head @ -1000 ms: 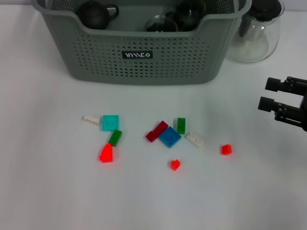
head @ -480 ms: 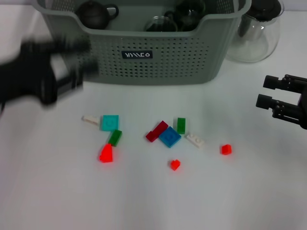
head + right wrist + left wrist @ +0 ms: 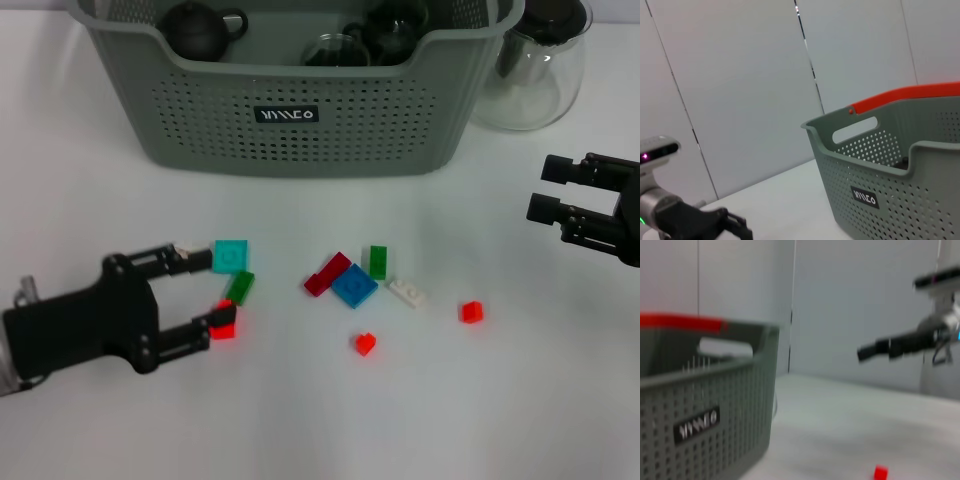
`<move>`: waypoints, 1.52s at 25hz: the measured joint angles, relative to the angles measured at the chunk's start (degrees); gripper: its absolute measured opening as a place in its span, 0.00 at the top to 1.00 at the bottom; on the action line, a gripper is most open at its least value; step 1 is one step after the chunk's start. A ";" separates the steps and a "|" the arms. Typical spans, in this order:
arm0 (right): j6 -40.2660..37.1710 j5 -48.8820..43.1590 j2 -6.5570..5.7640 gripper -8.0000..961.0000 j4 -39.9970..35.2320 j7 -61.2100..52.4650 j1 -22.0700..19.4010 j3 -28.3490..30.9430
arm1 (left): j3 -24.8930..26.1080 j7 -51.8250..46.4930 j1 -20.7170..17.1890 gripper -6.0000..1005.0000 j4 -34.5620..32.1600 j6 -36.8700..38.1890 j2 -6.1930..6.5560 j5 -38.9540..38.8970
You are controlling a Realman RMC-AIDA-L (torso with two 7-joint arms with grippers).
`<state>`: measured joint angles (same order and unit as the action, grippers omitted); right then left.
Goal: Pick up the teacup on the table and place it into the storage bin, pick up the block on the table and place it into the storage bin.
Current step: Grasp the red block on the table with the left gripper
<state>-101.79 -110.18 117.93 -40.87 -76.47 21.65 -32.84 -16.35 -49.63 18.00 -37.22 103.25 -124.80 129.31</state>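
We see the left gripper (image 3: 205,290) low over the table (image 3: 500,400), on the left of the scattered blocks. Its jaws stand apart; the upper finger (image 3: 165,258) reaches toward a white block (image 3: 186,249) and the teal block (image 3: 230,255), and the lower finger (image 3: 195,328) ends at the bright red block (image 3: 224,324). Whether that finger touches the red block, we cannot tell. A green block (image 3: 240,287) lies just beyond the fingertips, between them.

The right gripper (image 3: 545,190) hangs at the right edge, well apart from the blocks, with its two fingers spread and nothing between them.

The bin (image 3: 300,110) stands at the far side of the table, its label (image 3: 286,114) facing us. Inside it we see a dark round teapot (image 3: 198,28) on the left and dark and clear glassware (image 3: 360,40) toward the right. Which of these is the teacup, we cannot tell. A glass jug (image 3: 535,70) stands just right of the bin.

The middle cluster holds a dark red block (image 3: 327,273), a blue block (image 3: 354,285), a second green block (image 3: 377,262) and a second white block (image 3: 407,291). Two small red blocks (image 3: 365,343) (image 3: 471,312) lie apart, nearer to us.
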 joint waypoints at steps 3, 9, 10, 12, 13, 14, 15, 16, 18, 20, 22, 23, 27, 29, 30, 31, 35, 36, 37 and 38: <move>0.09 -0.03 0.02 0.36 0.06 0.00 -0.07 -0.03 | -0.11 2.32 0.63 0.37 2.25 -3.84 0.01 2.49; 0.20 -0.04 0.25 0.36 0.09 0.01 -0.39 0.00 | -0.10 5.09 1.64 0.37 3.62 -8.31 0.25 4.35; 0.20 -0.04 0.25 0.36 0.09 0.01 -0.44 0.00 | 0.17 6.12 1.37 0.37 3.46 -8.57 0.27 4.39; 0.20 -0.04 0.27 0.36 0.09 0.01 -0.53 0.02 | 1.30 8.71 0.79 0.37 3.26 -8.91 0.31 4.42; 0.20 -0.04 0.27 0.36 0.09 0.01 -0.53 0.03 | 1.77 9.64 0.55 0.37 3.26 -9.09 0.31 4.43; 0.20 -0.04 0.28 0.36 0.09 0.01 -0.52 0.05 | 2.33 10.67 0.22 0.37 3.25 -9.57 0.31 4.44; 0.20 -0.04 0.27 0.36 0.09 0.01 -0.51 0.05 | 2.64 11.42 -0.08 0.37 3.27 -10.05 0.27 4.45; 0.20 -0.04 0.28 0.36 0.09 0.01 -0.42 0.01 | 2.71 11.99 -0.34 0.37 3.45 -10.85 0.20 4.47; 0.20 -0.04 0.28 0.36 0.09 0.01 -0.39 -0.06 | 2.93 12.40 -0.54 0.37 3.76 -11.95 0.14 4.48; 0.20 -0.04 0.29 0.36 0.09 0.01 -0.38 -0.15 | 3.29 12.90 -0.64 0.37 4.37 -13.40 0.12 4.50; 0.20 -0.04 0.28 0.36 0.09 0.01 -0.38 -0.19 | 3.39 13.51 -0.65 0.37 5.13 -14.43 0.11 4.49; 0.20 -0.04 0.28 0.36 0.09 0.01 -0.38 -0.19 | 3.41 13.90 -0.66 0.37 5.48 -14.88 0.10 4.41; 0.03 -0.04 0.28 0.36 0.09 0.01 -0.49 -0.15 | 3.93 14.95 -0.55 0.37 7.07 -15.80 0.11 4.14; -0.06 -0.03 0.28 0.36 0.09 0.01 -0.52 -0.07 | 3.80 15.04 -0.37 0.37 7.49 -15.92 0.14 4.31; -0.07 -0.03 0.29 0.36 0.09 0.01 -0.53 -0.06 | 3.71 15.05 -0.33 0.37 7.59 -15.94 0.14 4.33; -0.07 -0.03 0.28 0.36 0.09 0.01 -0.53 -0.07 | 3.62 15.05 -0.30 0.37 7.70 -15.90 0.13 4.34; -0.12 -0.41 0.28 0.36 0.09 0.01 -0.47 -0.01 | 3.59 15.10 -0.24 0.37 7.96 -15.06 0.07 4.36; -0.15 -0.54 0.28 0.36 0.09 0.01 -0.42 0.04 | 3.61 15.11 -0.22 0.37 8.10 -14.96 0.07 4.37; -0.17 -0.57 0.28 0.36 0.09 0.01 -0.39 0.07 | 3.76 15.14 -0.19 0.37 8.38 -14.71 0.09 4.37; -0.20 -0.58 0.28 0.36 0.09 0.01 -0.39 0.07 | 3.76 15.14 -0.19 0.37 8.38 -14.71 0.09 4.37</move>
<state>-101.99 -110.76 118.21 -40.78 -76.47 21.26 -32.76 -12.59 -34.49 17.81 -28.84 88.53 -124.70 133.67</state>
